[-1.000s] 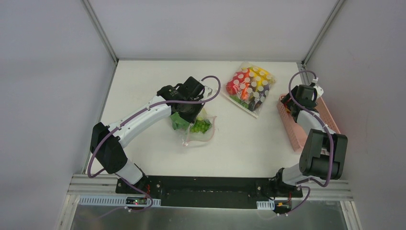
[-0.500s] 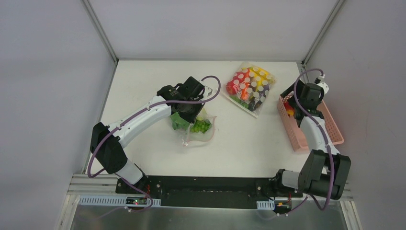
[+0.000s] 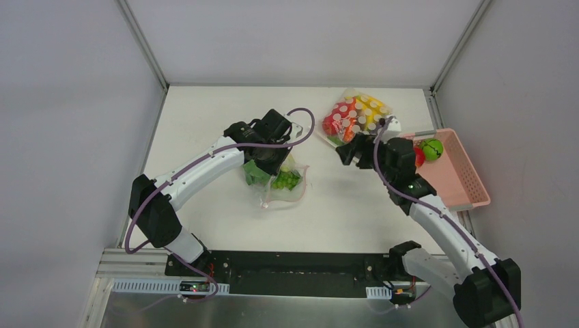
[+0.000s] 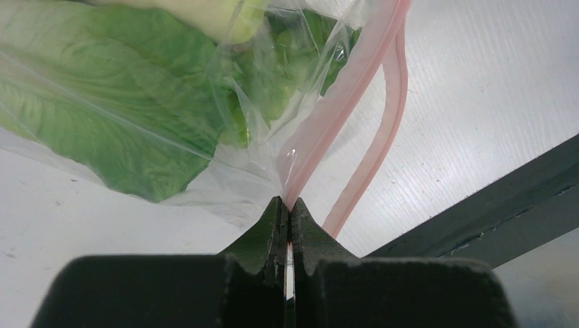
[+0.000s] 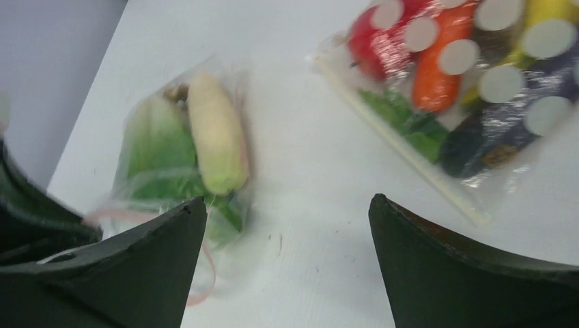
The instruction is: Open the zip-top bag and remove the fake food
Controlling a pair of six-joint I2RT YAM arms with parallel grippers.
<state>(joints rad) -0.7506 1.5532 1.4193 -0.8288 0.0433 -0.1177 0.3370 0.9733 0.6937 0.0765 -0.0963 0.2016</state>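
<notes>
Enclosing lettuce and radish: zip-top bag

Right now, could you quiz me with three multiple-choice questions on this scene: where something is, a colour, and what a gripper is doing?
1. Where is the green round fruit? A on a shelf; B in the pink basket; C on the floor.
2. What colour is the zip strip of the zip-top bag? A blue; B yellow; C pink.
3. How is the right gripper? A open and empty; B shut on a cup; C shut on the basket.
Answers: 1 B: it lies beside the red apple in the basket. 2 C: the left gripper pinches that pink strip. 3 A: its fingers stand wide apart, nothing between them.
</notes>
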